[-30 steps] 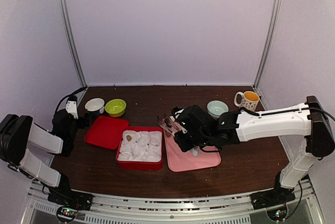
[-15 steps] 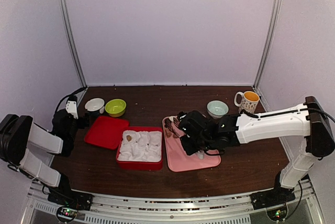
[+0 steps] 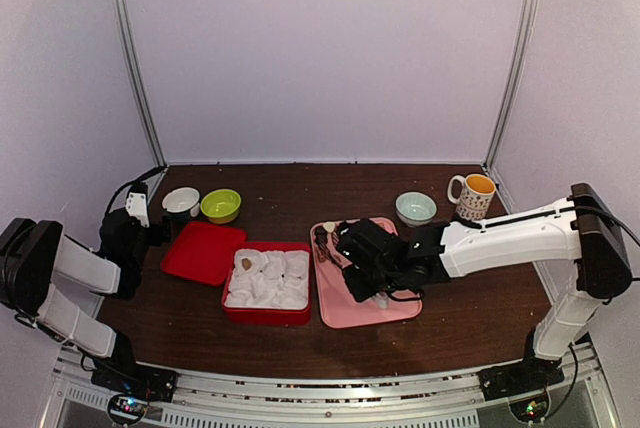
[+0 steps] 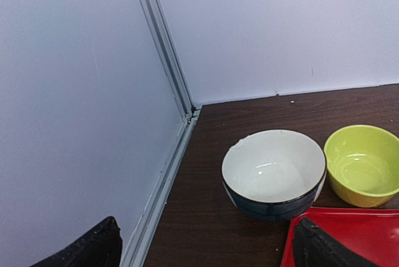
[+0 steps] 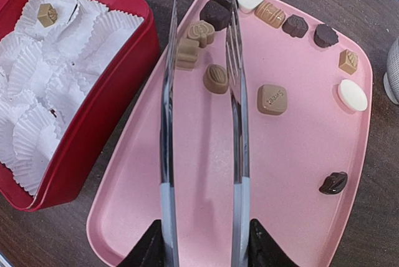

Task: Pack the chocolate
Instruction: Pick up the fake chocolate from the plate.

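While reaching over the pink tray, grips the tongs in the right gripper, fingers partway closed and pressed against the outer sides of the 2 long pale metal arms near their handle end. Points both arms toward the tray's far end, tips apart, with 5 pieces of the chocolate framed between them in the wrist view: 3 light brown, 2 dark. Cannot tell whether touching any piece or hanging just above.

Elsewhere on the tray, 8 more pieces, loose and apart:
- a cream-white heart and a striped light brown one at the far end
- 2 dark ones beside those
- a small light brown cube and a white oval along the right rim
- a light brown square near the middle
- a dark lip-shaped one alone toward the near right edge

Just left of the tray, a red box lined with white paper cups, with 1 light brown piece seated in a cup at its far left corner.

At the left side of the brown table, left gripper spread wide, holding nothing. Faces a white bowl, with a green bowl just beside it and a corner of a red lid nearer the camera. In the top view, a pale blue bowl and a mug near the far right.
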Available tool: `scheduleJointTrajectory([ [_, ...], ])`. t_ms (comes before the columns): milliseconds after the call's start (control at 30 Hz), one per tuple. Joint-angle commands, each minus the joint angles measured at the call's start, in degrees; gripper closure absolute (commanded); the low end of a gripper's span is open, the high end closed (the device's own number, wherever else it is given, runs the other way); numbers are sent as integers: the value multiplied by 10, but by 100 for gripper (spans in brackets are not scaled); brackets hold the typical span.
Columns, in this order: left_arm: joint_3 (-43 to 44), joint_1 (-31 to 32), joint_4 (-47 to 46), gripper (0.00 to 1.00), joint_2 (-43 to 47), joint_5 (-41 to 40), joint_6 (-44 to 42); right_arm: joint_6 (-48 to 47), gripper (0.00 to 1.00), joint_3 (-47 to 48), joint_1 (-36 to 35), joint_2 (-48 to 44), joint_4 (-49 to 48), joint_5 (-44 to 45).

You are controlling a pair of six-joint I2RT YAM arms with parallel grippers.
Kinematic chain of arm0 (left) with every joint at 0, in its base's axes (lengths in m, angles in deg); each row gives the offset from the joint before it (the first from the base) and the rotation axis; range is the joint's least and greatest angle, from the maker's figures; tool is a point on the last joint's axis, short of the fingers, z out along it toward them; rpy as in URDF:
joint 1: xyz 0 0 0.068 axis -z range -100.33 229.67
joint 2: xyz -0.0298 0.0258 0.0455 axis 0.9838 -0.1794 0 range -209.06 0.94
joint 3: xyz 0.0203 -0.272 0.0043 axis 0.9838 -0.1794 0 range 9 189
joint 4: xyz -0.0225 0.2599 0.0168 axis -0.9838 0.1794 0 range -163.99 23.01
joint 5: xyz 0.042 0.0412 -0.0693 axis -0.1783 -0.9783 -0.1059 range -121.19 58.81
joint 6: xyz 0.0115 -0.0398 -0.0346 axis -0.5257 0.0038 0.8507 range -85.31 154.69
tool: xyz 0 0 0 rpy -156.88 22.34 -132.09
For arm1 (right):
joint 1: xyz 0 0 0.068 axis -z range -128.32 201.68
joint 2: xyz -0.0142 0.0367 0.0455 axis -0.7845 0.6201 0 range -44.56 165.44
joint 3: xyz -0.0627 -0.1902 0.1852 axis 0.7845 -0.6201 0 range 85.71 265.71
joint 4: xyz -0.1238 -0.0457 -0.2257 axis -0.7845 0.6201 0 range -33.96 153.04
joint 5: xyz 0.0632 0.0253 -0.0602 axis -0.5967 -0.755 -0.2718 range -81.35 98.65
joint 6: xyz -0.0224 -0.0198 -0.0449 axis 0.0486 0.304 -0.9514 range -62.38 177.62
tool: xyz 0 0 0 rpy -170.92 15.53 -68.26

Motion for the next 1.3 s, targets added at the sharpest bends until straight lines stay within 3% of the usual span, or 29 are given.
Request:
scheduleJointTrajectory([
  [0,12,-4,-27,2,-5,-1,6,9,61,10,-3,16,-14,2],
  [767,11,-4,-27,2,-5,0,6,0,62,40,-4,61,-22,-10],
  [1267,12,-4,-26,2,-5,-1,6,4,69,78,-4,88,31,14],
])
